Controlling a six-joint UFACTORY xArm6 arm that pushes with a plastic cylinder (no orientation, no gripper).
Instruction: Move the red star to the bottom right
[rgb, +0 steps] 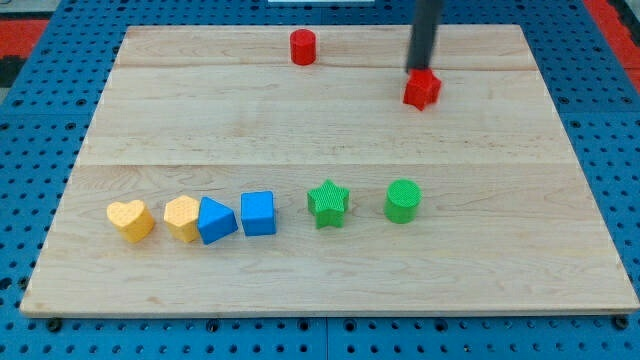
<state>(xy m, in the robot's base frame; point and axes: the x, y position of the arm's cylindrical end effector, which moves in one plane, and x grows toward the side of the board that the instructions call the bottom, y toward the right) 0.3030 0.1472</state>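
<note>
Item: small red star-shaped block (422, 90), located near the wooden board's (560, 250) top right, touched from above by my tip (420, 70) (jawless, nothing grasped); best pushed steadily down-right, well clear of the green cylinder block (403, 200).

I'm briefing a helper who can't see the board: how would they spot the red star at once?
Start at the wooden board and look to its upper right part, above the row of yellow, blue and green blocks. The red star sits there, right beneath my tip. The only other red block, the red cylinder, is round and stands further left.
</note>
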